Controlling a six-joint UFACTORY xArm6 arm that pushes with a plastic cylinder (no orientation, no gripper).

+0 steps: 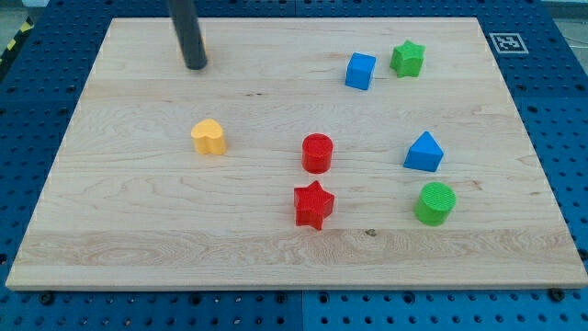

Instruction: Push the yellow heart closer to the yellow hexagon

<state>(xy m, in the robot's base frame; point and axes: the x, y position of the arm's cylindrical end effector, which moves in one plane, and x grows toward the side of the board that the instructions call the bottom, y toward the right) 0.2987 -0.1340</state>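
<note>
The yellow heart (209, 136) lies on the wooden board (138, 211), left of centre. My tip (195, 66) rests near the view's top left, above the heart and well apart from it. A small yellow sliver (203, 50) shows at the rod's right edge. It is a block mostly hidden behind the rod, and its shape cannot be made out.
A red cylinder (317, 153) and a red star (313, 204) sit near the middle. A blue cube (360, 71) and a green star (407, 59) are at the top right. A blue triangular block (424, 152) and a green cylinder (435, 203) are at the right.
</note>
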